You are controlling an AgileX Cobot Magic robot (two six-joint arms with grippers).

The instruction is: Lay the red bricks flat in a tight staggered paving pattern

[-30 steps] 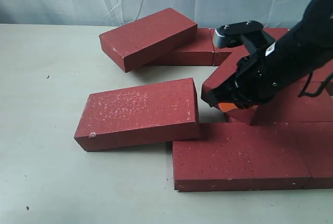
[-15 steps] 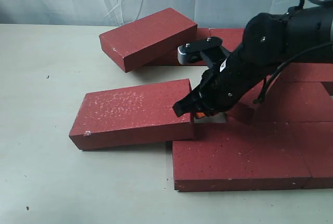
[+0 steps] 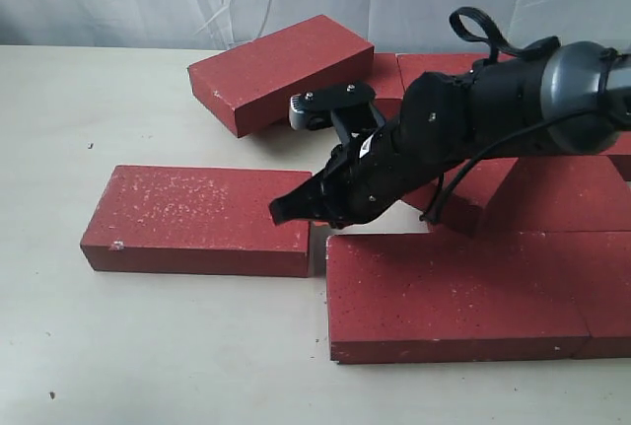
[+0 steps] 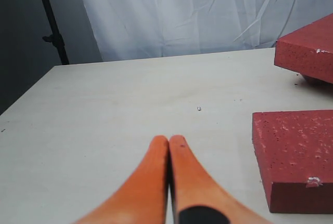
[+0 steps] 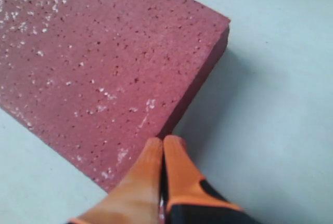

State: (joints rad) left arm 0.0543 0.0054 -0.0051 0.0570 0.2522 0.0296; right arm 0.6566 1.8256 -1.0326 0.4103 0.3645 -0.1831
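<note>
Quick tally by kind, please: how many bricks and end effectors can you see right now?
Dark red rectangular paver bricks: at least 7; the black arm may hide more
Orange-tipped end effectors: 2
Total: at least 9

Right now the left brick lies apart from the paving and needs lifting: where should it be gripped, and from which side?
Probably across its long sides at mid-length, from above, if the jaws open that wide. The brick lies flat on the table, both long sides free; the shut right tool sits at its right end.
</note>
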